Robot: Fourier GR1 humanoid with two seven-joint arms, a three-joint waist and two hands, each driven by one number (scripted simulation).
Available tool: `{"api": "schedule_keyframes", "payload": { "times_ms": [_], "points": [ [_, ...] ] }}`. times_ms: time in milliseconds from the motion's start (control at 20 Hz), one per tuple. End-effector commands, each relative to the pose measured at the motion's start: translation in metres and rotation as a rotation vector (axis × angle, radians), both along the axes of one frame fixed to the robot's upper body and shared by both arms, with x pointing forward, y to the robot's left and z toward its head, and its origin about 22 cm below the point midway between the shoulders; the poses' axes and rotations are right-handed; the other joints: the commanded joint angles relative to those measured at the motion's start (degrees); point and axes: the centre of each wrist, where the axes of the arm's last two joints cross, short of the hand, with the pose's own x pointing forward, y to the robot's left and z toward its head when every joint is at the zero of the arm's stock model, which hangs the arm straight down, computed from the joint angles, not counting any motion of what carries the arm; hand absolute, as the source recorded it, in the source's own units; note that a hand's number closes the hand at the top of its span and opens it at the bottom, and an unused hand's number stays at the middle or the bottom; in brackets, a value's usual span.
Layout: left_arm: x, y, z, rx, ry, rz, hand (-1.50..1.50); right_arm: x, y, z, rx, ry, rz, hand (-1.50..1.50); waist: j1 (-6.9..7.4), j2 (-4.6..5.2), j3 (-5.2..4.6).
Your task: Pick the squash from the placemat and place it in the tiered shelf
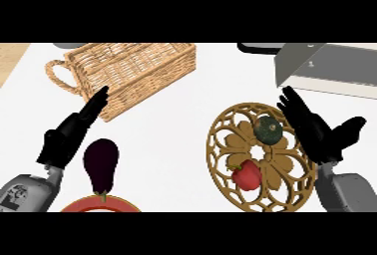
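- Your right hand [318,134] stands over the right rim of the round wooden openwork placemat [221,149], fingers straight and thumb spread, released and grasping nothing.
- The squash [269,129], small, round and dark green, sits on the upper right part of that placemat, just beside the straight fingers; you cannot tell from this view whether they touch it.
- A red bell pepper [247,174] shares the placemat, lower and to the left of the squash, apart from it.
- The grey tiered shelf [335,67] waits at the upper right corner of the counter, beyond the placemat, with nothing visible on it.
- Your left hand [70,134] rests released at the left side, fingers straight and pointing toward the wicker basket [132,69], holding nothing.
- A dark purple eggplant [101,162] lies near that left hand, its stem end at a red plate [99,205] by the lower edge.
- Progress, as you can judge it: nothing is yet done. The squash is not lifted and the shelf has not received it.
- What is left for you: close the right hand round the squash, raise it off the placemat clear of the pepper, carry it up and right, and set it in the shelf.
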Motion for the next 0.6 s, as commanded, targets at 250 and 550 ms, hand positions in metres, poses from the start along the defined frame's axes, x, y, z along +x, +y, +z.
{"api": "schedule_keyframes", "payload": {
  "times_ms": [250,550],
  "points": [
    [-0.027,0.066,-0.035,-0.073,0.090,0.353,0.00,0.041,0.041,0.082,-0.208,-0.479,-0.168,1.50,3.57,0.23,-0.09],
    [-0.043,0.067,-0.039,-0.152,0.144,0.359,0.00,0.015,0.048,0.008,-0.525,-0.389,-0.640,-1.50,1.84,0.18,0.00]
  ]
}}
